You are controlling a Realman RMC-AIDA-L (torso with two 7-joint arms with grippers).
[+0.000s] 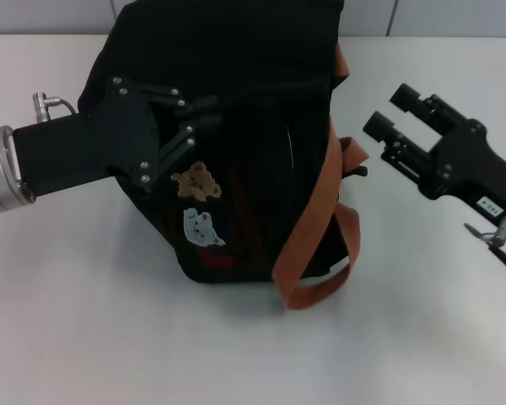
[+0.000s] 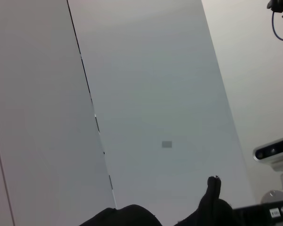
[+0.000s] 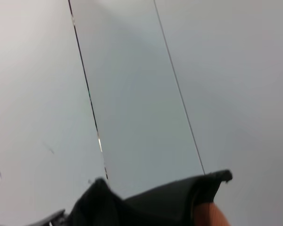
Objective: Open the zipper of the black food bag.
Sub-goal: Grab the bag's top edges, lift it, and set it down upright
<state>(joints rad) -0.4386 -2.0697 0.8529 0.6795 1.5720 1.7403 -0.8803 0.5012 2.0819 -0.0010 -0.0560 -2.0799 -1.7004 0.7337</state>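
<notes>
The black food bag (image 1: 244, 211) stands in the middle of the white table, with its bear and pale blue patches facing me and orange-brown straps (image 1: 320, 219) hanging down its right side. Down its front, right of the middle, runs a thin pale line. My left gripper (image 1: 209, 111) reaches in from the left onto the bag's top left part, its fingers drawn together on the black fabric. To the right of the bag, my right gripper (image 1: 391, 112) is open and holds nothing. Black bag fabric (image 3: 151, 205) fills the lower edge of the right wrist view.
The white table (image 1: 110, 321) spreads around the bag, with grey wall panels (image 2: 155, 94) behind it. A small dark tab (image 1: 358, 171) sticks out beside the straps on the bag's right side.
</notes>
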